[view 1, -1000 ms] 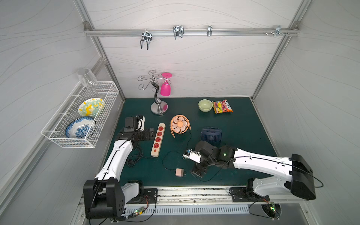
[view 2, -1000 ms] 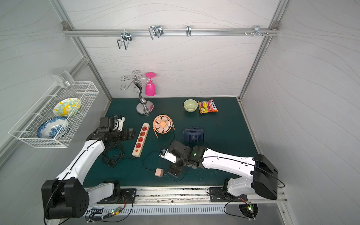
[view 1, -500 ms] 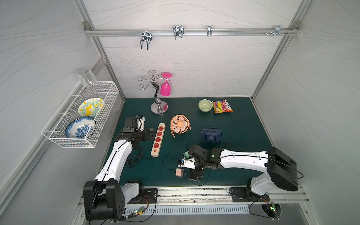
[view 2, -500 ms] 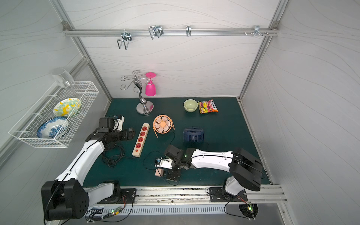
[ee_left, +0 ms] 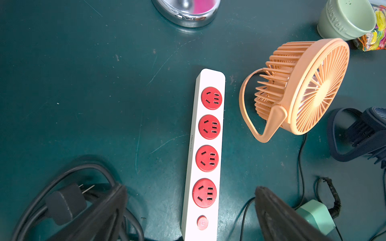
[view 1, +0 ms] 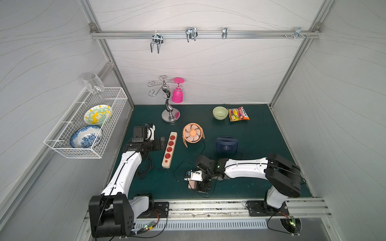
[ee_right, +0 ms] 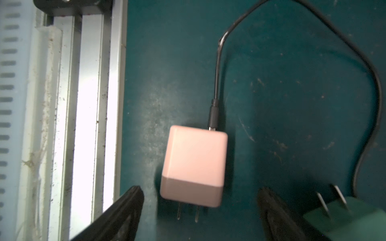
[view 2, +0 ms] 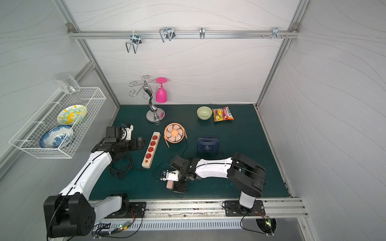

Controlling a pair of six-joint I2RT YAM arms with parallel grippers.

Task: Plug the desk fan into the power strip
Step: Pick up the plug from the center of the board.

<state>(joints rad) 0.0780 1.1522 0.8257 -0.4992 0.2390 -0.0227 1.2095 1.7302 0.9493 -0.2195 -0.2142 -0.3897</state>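
Observation:
The cream power strip (view 1: pixel 169 149) (view 2: pixel 151 149) (ee_left: pixel 206 146), with its row of red sockets, lies left of centre on the green mat. The orange desk fan (view 1: pixel 192 133) (ee_left: pixel 302 87) stands right beside it. The fan's black cord runs forward to a pink plug block (view 1: pixel 191 184) (ee_right: pixel 194 164), which lies flat near the mat's front edge. My right gripper (view 1: pixel 197 186) (ee_right: pixel 200 208) is low over that plug, open, a finger on either side with a gap to each. My left gripper (view 1: pixel 161 144) (ee_left: pixel 191 188) hovers open at the strip's switch end, touching nothing.
A navy fan (view 1: pixel 226 144) stands right of the orange one, and its green plug (ee_right: pixel 344 217) lies just beside the pink one. The strip's coiled black cord (view 1: pixel 144 169) is by my left arm. A chrome glass stand (view 1: pixel 170 108), green bowl (view 1: pixel 220 112) and snack packet (view 1: pixel 238 113) stand at the back.
My right arm has swung left and toward the front edge, bringing its gripper down around the pink plug; its jaws have narrowed a little. The left arm has not moved.

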